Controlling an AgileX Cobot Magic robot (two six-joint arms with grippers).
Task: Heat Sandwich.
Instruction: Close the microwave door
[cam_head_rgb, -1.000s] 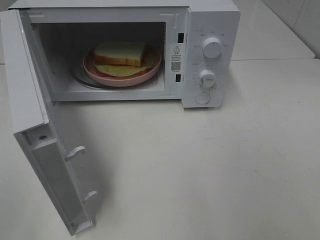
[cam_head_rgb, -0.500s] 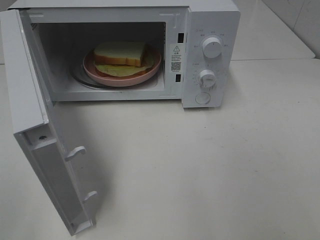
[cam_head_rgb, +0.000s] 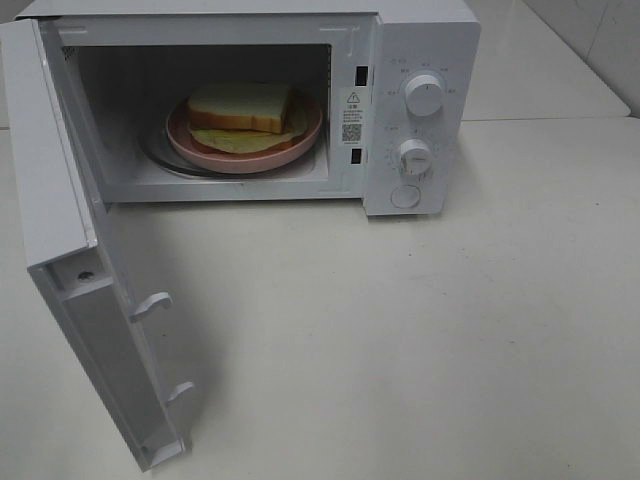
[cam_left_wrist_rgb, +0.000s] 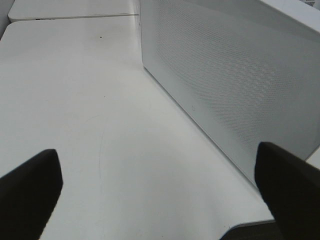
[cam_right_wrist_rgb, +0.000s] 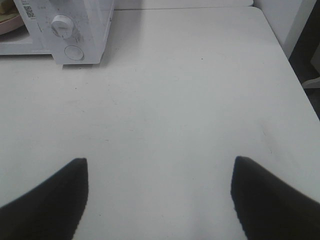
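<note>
Since the sandwich (cam_head_rgb: 240, 108) already lies on its pink plate (cam_head_rgb: 300, 141) inside the open microwave (cam_head_rgb: 420, 30), which stands toward the tabletop's far edge, it likely needs no more carrying. It looks light and soft: the bread would crush under a pinch, and the top slice could slide off the filling. Better to take the plate's stiff, probably slick rim at its near side. The left gripper (cam_left_wrist_rgb: 156, 150), near the swung-out door (cam_head_rgb: 60, 200), and the right gripper (cam_right_wrist_rgb: 160, 160) both hang with jaws apart, holding nothing.
</note>
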